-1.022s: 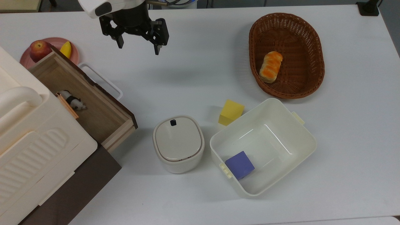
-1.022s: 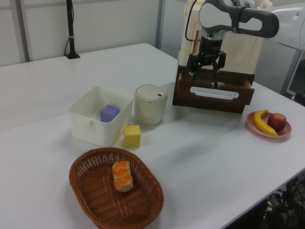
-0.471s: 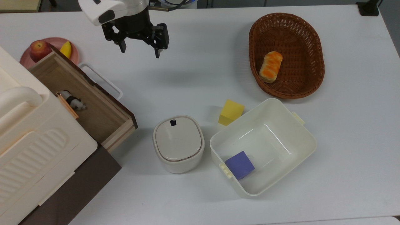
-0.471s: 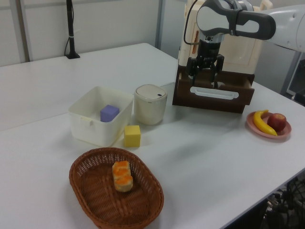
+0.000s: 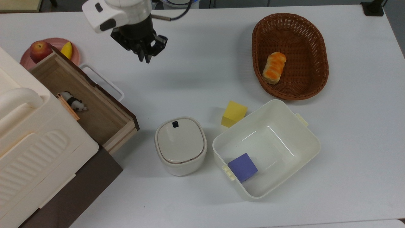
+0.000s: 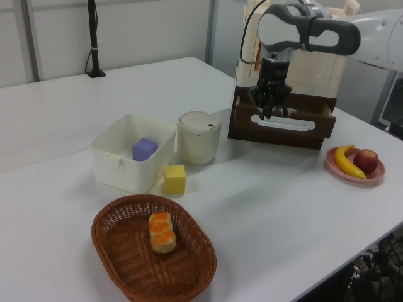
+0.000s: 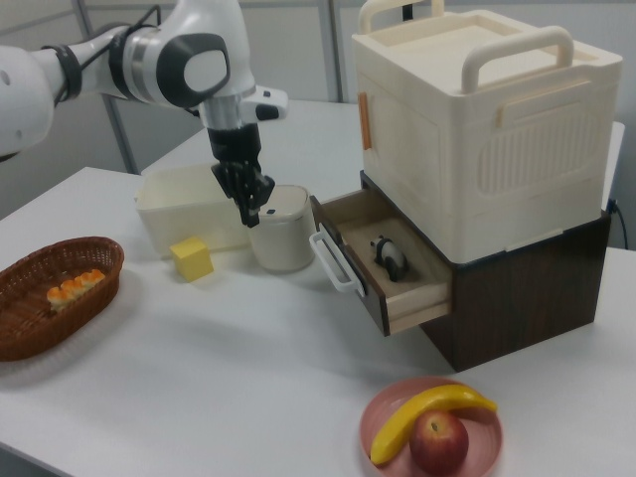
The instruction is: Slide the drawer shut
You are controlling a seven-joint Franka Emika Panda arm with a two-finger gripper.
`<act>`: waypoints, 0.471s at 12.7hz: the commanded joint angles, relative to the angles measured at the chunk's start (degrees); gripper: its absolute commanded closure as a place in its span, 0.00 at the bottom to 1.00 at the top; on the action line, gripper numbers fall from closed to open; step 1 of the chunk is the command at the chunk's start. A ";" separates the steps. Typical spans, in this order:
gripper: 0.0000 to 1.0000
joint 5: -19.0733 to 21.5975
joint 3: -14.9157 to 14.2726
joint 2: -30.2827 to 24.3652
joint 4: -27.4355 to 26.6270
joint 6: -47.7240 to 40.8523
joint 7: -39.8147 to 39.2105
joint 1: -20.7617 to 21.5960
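The drawer (image 5: 95,104) is seen pulled out from the dark cabinet under the cream appliance (image 5: 28,133), at the top view's left, w/ a small black-and-white toy (image 5: 74,103) lying inside. The gripper (image 5: 146,58) is held above the table (image 5: 196,72), a bit to the top view's right of the white loop handle (image 5: 102,81) & not touching it. Fingers are closed together, nothing gripped.

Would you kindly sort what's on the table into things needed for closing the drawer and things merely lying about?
Needed: drawer, its white handle, gripper.
Lying about: wicker basket, white bin, yellow block, lidded pot, fruit plate.
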 commanded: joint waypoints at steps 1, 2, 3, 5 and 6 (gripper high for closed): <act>0.91 1.22 -0.65 1.70 -1.50 4.65 10.52 0.10; 0.91 0.87 -1.00 3.28 -1.51 7.12 13.52 0.01; 0.91 0.52 -1.27 4.86 -1.51 9.14 14.59 -0.60; 0.91 -0.62 -1.27 7.33 -1.42 14.15 14.78 -3.66; 0.91 -1.41 -1.27 8.29 -1.42 16.35 14.69 -5.33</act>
